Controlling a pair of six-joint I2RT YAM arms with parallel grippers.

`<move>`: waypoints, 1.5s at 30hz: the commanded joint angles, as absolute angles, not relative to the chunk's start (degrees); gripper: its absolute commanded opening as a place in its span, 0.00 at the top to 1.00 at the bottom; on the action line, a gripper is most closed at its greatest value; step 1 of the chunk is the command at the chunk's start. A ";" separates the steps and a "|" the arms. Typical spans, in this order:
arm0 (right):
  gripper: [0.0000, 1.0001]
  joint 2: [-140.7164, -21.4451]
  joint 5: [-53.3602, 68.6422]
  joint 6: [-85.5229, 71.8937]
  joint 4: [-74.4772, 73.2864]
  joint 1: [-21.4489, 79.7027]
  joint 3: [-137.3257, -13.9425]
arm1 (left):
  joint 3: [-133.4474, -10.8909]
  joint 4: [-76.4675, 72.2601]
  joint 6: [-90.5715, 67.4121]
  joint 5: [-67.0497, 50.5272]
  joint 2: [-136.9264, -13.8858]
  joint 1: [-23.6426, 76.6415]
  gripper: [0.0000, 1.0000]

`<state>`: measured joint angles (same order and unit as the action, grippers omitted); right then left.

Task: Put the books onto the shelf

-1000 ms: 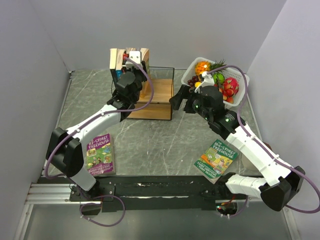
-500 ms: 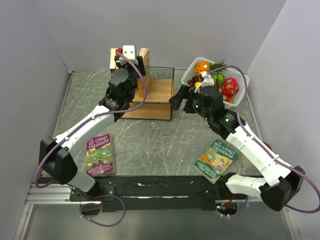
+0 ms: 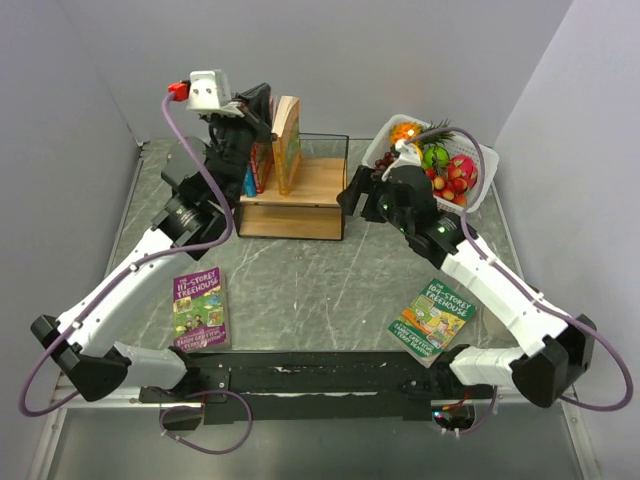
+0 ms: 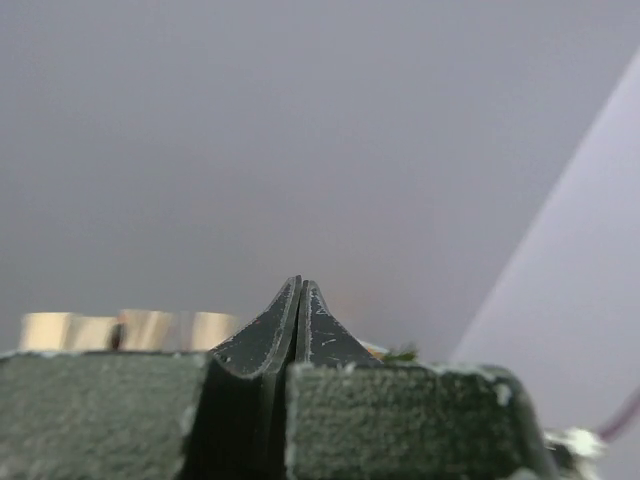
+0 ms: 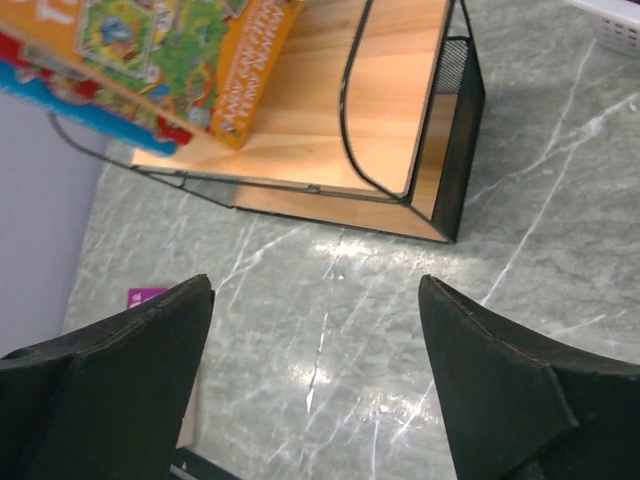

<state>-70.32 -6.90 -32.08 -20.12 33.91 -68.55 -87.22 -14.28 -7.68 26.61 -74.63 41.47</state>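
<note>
White-black arms (image 3: 120, 290), purple cables (image 3: 247, 420)

Your small wooden black-wire shelf (image 3: 300, 195) stands at the back of the grey marbled counter (image 3: 320, 275), with thin paperback books (image 3: 285, 145) upright on its left end. The white plastic basket (image 3: 488, 160) sits to its right. A purple paperback (image 3: 200, 308) lies flat at front left, a green paperback (image 3: 433, 318) at front right.

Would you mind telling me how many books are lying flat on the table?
2. The purple book lies at the near left; the green book lies at the near right. More stand on the shelf, partly hidden.
</note>
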 commanded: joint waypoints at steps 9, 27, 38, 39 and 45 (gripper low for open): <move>0.21 -82.79 -10.72 -29.54 -20.65 31.73 -83.40 | -94.11 -11.51 -16.26 16.62 -92.35 40.96 0.99; 0.65 -89.74 -6.77 -30.32 -17.67 28.30 -83.59 | -96.77 -16.08 -23.98 25.40 -107.23 39.38 0.99; 0.67 -91.32 -6.07 -30.32 -17.23 28.21 -83.67 | -97.12 -15.73 -28.48 22.59 -110.74 36.74 0.99; 0.67 -91.58 -6.06 -30.41 -16.79 28.13 -83.50 | -97.29 -15.56 -28.39 22.24 -111.18 36.74 0.99; 0.67 -93.16 -5.98 -30.15 -17.67 27.77 -84.46 | -99.40 -12.66 -28.48 21.09 -114.96 36.74 0.99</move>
<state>-91.81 -5.08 -30.57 -17.19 28.80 -82.08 -95.94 -13.34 -27.38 22.63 -112.64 36.47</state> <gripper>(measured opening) 0.328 0.020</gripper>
